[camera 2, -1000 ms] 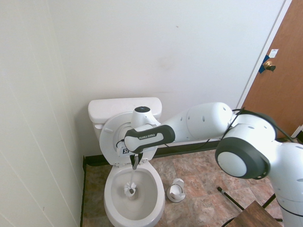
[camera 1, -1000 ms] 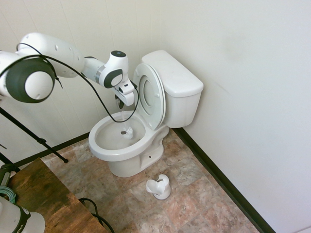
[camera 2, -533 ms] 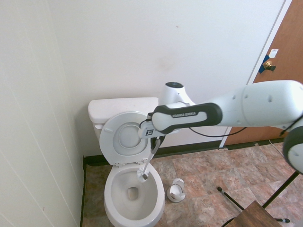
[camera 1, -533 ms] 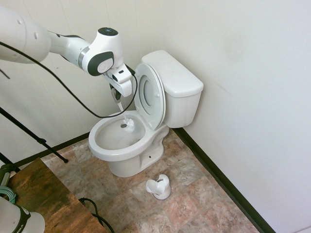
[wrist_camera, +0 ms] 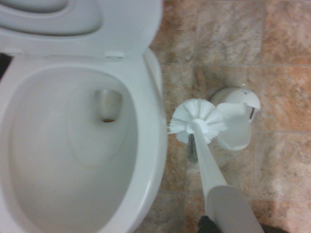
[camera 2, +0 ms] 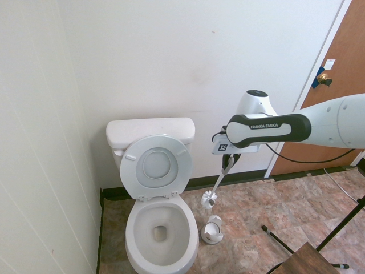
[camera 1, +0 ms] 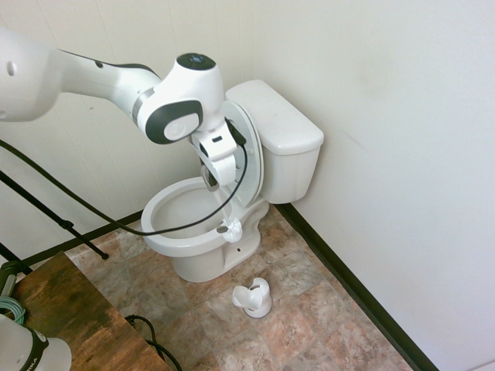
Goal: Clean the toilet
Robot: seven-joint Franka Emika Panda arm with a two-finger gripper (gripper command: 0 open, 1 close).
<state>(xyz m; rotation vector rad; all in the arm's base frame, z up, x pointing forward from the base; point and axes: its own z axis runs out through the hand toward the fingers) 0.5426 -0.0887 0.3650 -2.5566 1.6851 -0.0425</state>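
**Carrying the brush out of the bowl toward its holder**

Looking from the first exterior view, my gripper (camera 1: 210, 179) is clenched on the brush (camera 1: 230, 226), whose head hangs just outside the rim of the toilet (camera 1: 186, 232), above the holder (camera 1: 253, 297). Scrubbing looks done; I judge the step is stowing the brush.

From the second exterior view, the toilet (camera 2: 157, 228) sits apart from my fingers, lid up, and the holder (camera 2: 212, 230) lies below the bristles.

From the wrist view, the brush (wrist_camera: 197, 121) overlaps the holder (wrist_camera: 235, 121); next I must centre it, then lower straight in.
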